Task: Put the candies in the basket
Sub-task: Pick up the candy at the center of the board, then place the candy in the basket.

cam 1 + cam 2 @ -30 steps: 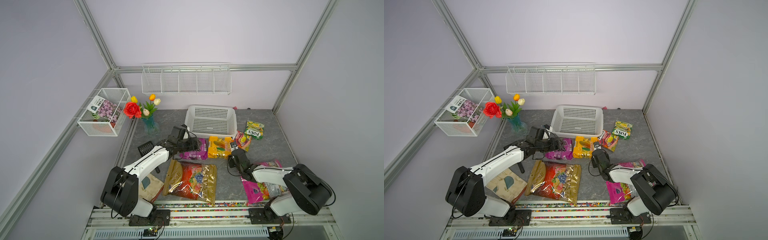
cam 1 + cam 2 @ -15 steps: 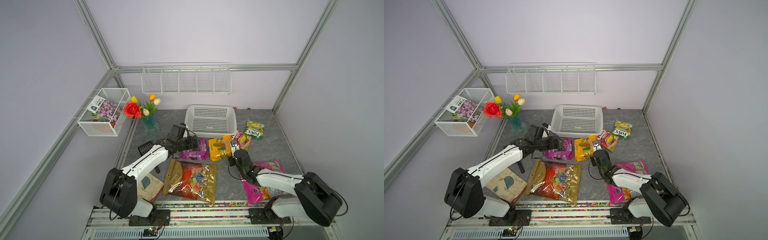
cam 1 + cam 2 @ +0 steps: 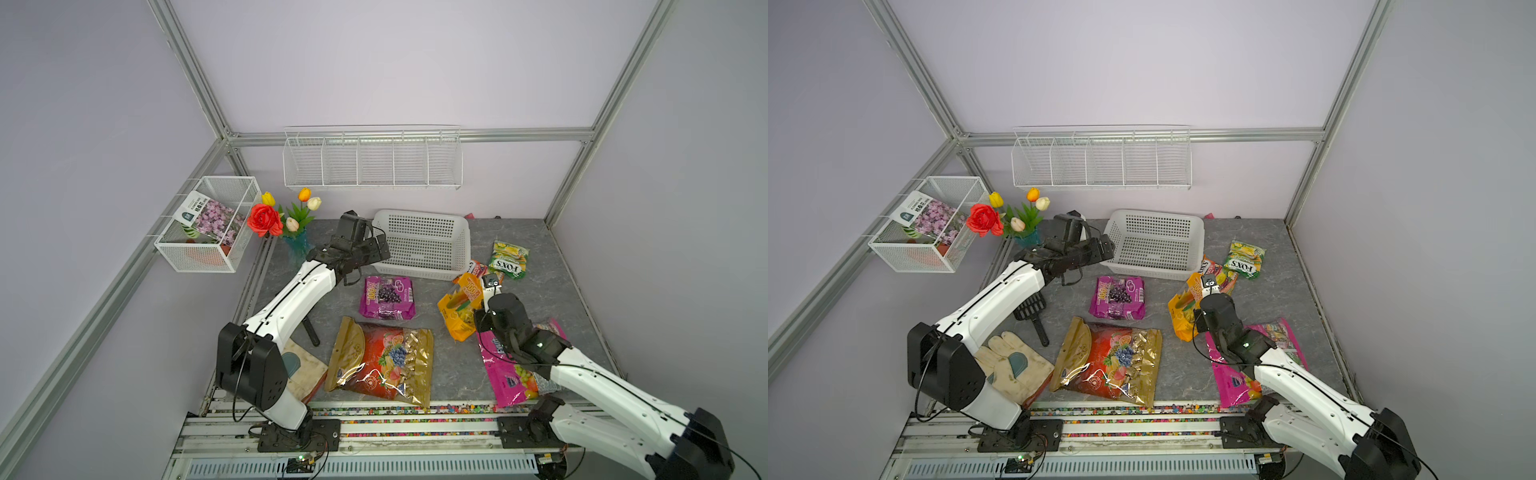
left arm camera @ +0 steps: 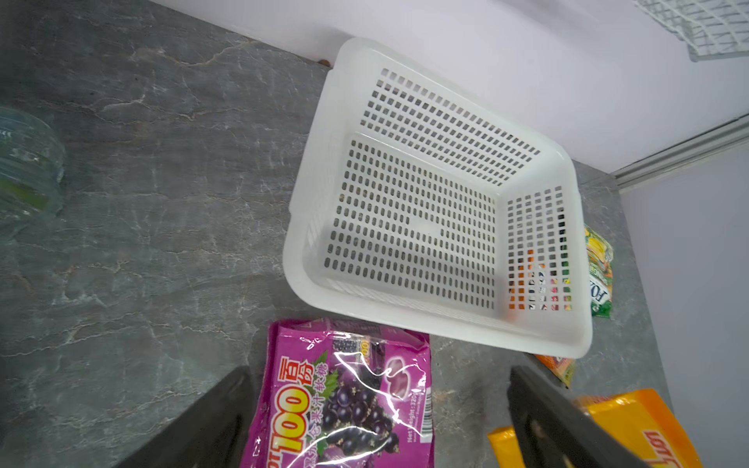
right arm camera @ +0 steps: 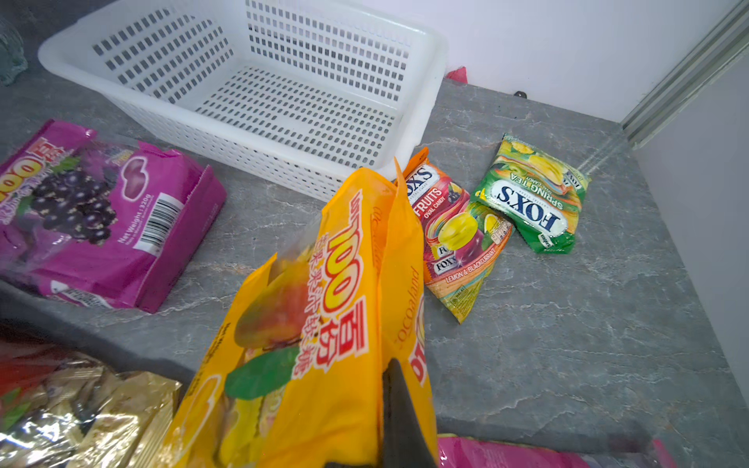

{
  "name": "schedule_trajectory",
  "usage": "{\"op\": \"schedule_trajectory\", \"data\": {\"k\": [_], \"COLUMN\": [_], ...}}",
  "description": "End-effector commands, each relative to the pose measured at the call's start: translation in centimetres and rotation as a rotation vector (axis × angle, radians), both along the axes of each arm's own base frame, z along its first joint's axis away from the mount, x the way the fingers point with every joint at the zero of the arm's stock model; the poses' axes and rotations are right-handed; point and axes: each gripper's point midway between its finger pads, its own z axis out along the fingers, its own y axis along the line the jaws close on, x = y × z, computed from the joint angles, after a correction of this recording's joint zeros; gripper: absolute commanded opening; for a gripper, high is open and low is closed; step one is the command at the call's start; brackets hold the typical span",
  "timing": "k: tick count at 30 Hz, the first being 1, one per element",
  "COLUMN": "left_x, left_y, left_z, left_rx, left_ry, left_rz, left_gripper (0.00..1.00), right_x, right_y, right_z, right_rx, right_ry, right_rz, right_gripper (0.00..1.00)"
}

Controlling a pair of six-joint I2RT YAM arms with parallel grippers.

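1. Six bags in all lie outside the basket (image 3: 417, 274), whose perforated floor shows bare in both wrist views; it sits on the bench (image 3: 540, 299) close to the back wall.
2. The right gripper (image 3: 489, 286) is closed on one edge of the yellow bag (image 5: 308, 324), which hangs tilted. Whether its lower end touches the bench cannot be told.
3. Key relation: the basket lies ahead of the right gripper, toward the back wall and to the robot's left. The yellow bag's long axis points roughly at the basket's near right corner, with the near rim between them. The carry therefore probably needs a lift over that rim, then a move forward and left.
4. The left gripper (image 3: 375, 248) is spread wide and holds nothing. It hovers by the basket's near left corner, above the purple grape bag (image 4: 348, 405), which lies flat just in front of the near wall; the left arm is the nearer one for it.
5. The orange FOX'S bag (image 5: 454, 231) and green FOX'S bag (image 5: 533, 194) lie beside the basket's right end. The gold-and-red bag (image 3: 380, 361) and pink bag (image 3: 511, 374) lie nearer the robot's bases, the pink one partly under the right arm.
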Motion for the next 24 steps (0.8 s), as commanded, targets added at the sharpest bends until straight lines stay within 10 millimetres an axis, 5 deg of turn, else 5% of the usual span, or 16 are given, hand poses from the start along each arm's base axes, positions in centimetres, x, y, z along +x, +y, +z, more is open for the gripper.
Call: {"op": "schedule_trajectory", "data": {"k": [1,13,24], "left_x": [0.6,4.1,8.2], "left_y": [0.3,0.1,1.8], "left_z": [-1.6,-4.4,-8.0], "left_rx": [0.033,0.103,0.259], "left_ry": [0.032,0.057,0.072], "left_rz": [0.009,0.061,0.200], "left_gripper": [1.00,0.97,0.92], "right_x": [0.0,2.2,8.9], "right_y": [-0.1,2.8,5.4], "right_z": [4.5,13.1,14.2], "right_rx": [0.084,0.242,0.427], "right_ry": [-0.082,-0.143,-0.195], "right_rz": [-0.021,-0.001,-0.159], "right_gripper": [0.00,0.00,0.00]}}
